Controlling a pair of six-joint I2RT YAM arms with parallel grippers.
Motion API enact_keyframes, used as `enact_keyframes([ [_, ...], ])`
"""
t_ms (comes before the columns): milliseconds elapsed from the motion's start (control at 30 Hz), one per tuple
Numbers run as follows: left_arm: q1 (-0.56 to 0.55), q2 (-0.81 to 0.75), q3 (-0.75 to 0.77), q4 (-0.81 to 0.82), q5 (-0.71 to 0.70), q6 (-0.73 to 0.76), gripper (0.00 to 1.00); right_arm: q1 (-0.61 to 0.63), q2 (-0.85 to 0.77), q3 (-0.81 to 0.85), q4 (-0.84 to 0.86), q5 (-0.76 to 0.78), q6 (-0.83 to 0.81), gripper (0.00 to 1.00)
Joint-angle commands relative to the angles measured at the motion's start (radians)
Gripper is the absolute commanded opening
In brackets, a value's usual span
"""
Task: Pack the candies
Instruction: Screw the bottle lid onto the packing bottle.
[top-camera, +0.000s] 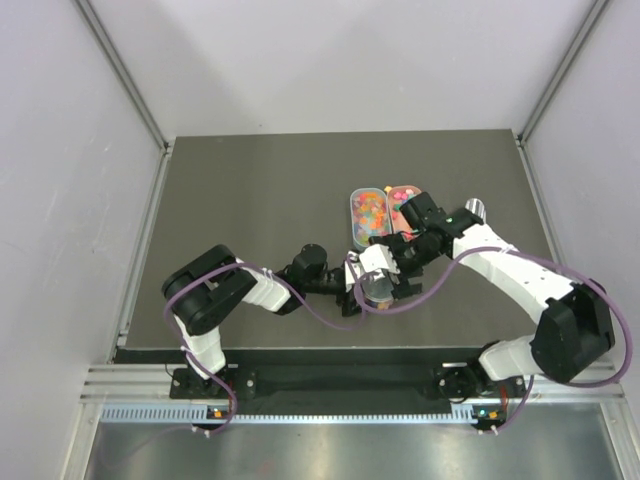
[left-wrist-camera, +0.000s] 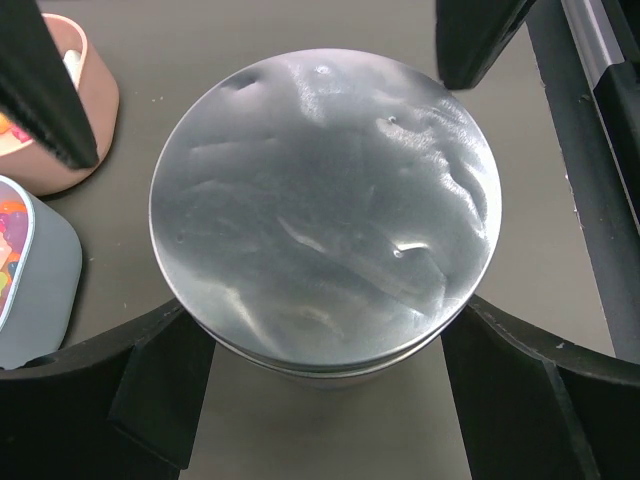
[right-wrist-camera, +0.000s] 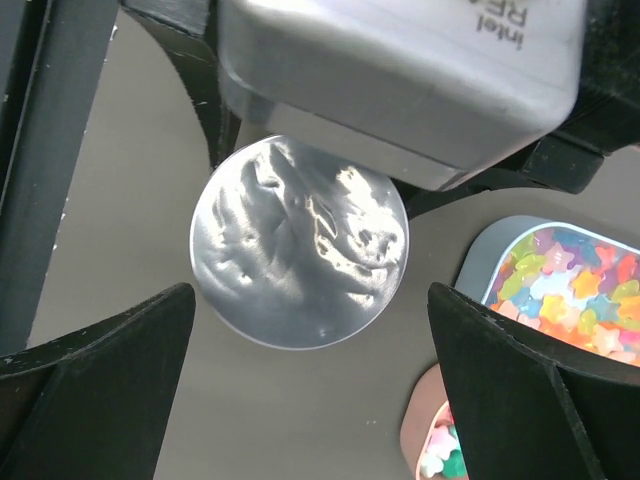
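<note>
The candies (top-camera: 370, 210) fill two small tubs at the table's middle, one grey (right-wrist-camera: 500, 250) and one pink (left-wrist-camera: 85, 120). Their colours also show in the right wrist view (right-wrist-camera: 565, 285). In front of them stands a round clear cup (top-camera: 378, 288) with its lid (left-wrist-camera: 325, 215) on; candies show through its side. My left gripper (left-wrist-camera: 327, 310) has a finger against each side of the cup, under the lid's rim. My right gripper (right-wrist-camera: 310, 300) hangs just above the lid (right-wrist-camera: 298, 245), open wide and touching nothing.
A small clear object (top-camera: 474, 207) lies right of the pink tub. The two wrists crowd together over the cup, and the left wrist's camera housing (right-wrist-camera: 400, 80) fills the top of the right wrist view. The table's front edge (top-camera: 330, 350) runs a short way in front of the cup.
</note>
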Motion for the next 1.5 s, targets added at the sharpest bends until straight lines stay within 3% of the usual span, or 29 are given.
enact_keyframes([
  [0, -0.007, -0.019, -0.022, 0.011, 0.013, 0.010, 0.08, 0.008, 0.025, 0.030, 0.039, -0.022, -0.007, 1.00],
  [433, -0.005, -0.015, -0.025, 0.025, -0.001, -0.007, 0.08, 0.013, 0.075, 0.047, 0.035, -0.019, 0.001, 0.97],
  [567, -0.005, -0.012, -0.023, 0.020, -0.004, -0.001, 0.08, 0.013, 0.097, 0.050, 0.033, -0.016, 0.031, 0.79],
  [600, -0.003, -0.012, -0.023, 0.019, -0.006, -0.001, 0.08, 0.014, 0.101, 0.052, 0.030, -0.016, 0.042, 0.69],
  [700, -0.005, -0.012, -0.023, 0.020, -0.007, 0.001, 0.08, 0.014, 0.111, 0.050, 0.033, -0.012, 0.090, 0.56],
  [1000, -0.003, -0.006, -0.010, 0.011, -0.032, 0.002, 0.08, 0.074, 0.057, -0.034, 0.136, 0.068, 0.304, 0.52],
  [1233, -0.005, -0.007, 0.004, -0.014, -0.032, -0.005, 0.08, 0.164, 0.066, -0.054, 0.209, 0.236, 0.614, 0.51],
  [1467, -0.003, -0.013, 0.010, -0.029, -0.050, -0.011, 0.06, 0.186, 0.075, -0.104, 0.271, 0.264, 0.830, 0.50],
])
